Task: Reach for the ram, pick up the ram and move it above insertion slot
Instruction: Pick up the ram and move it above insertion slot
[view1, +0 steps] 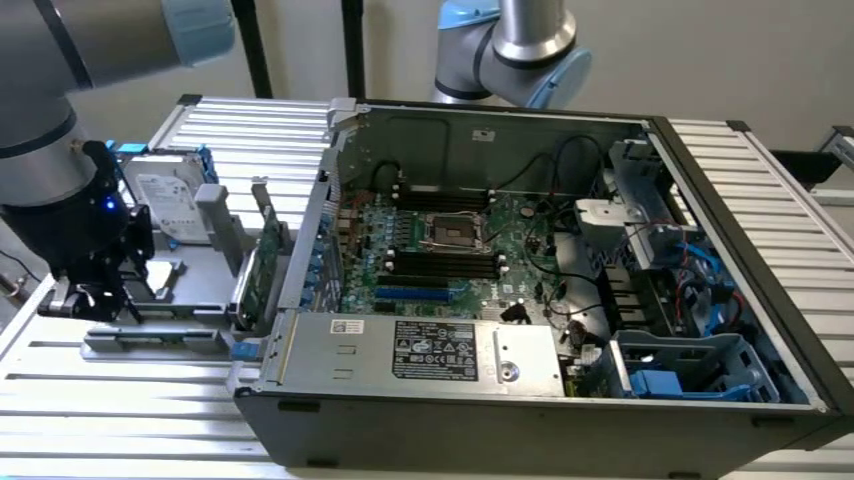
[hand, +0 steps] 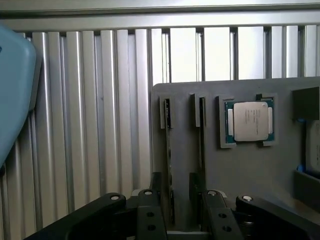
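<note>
The ram (hand: 168, 150) is a thin green stick standing on edge in a slot of the grey holder tray (hand: 240, 170). The slot beside it looks empty. My gripper (hand: 176, 202) is open, low over the tray, and its black fingers (hand: 150, 215) straddle the near end of the ram without clamping it. In the exterior view my gripper (view1: 100, 298) hangs over the tray (view1: 160, 335) at the exterior view's left, outside the computer case. The black memory slots (view1: 441, 264) lie on the motherboard inside the case.
A processor chip (hand: 248, 121) sits in a pocket of the tray. A hard drive (view1: 167, 205) and an upright green expansion card (view1: 256, 275) stand on the tray near the case wall (view1: 314, 250). A second arm (view1: 527, 50) rises behind the case.
</note>
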